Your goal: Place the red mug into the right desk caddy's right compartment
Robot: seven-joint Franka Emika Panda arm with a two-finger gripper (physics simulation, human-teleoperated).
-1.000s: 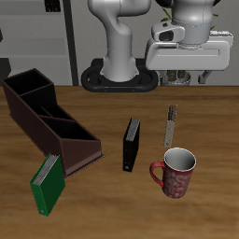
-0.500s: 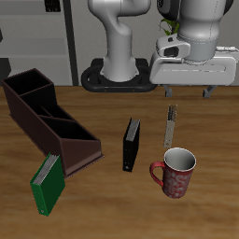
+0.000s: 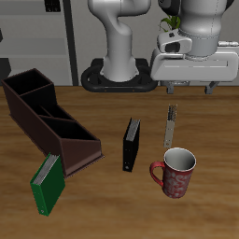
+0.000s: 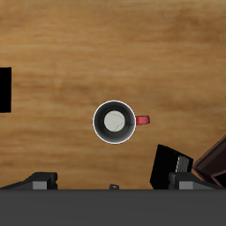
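Hovering gripper (image 3: 189,90) high over upright red mug (image 3: 175,172), apart, nr table front

Glossy white-and-grey arm (image 3: 121,37) on a black round base (image 3: 117,77) — pale boxy claw (image 3: 189,90), dark fingers.

Both renders evenly and brightly lit, sharp throughout, no blur, no visible edge distortion. Exterior view: soft diffuse light from above; the red mug (image 3: 175,174) and the black box (image 3: 132,144) cast only faint, short shadows on the tabletop (image 3: 103,201), and the arm's white casing shows mild highlights without glare. Wrist view: wood grain crisp, mug (image 4: 116,122) rim cleanly outlined, the dark ring of its inner wall inside it.
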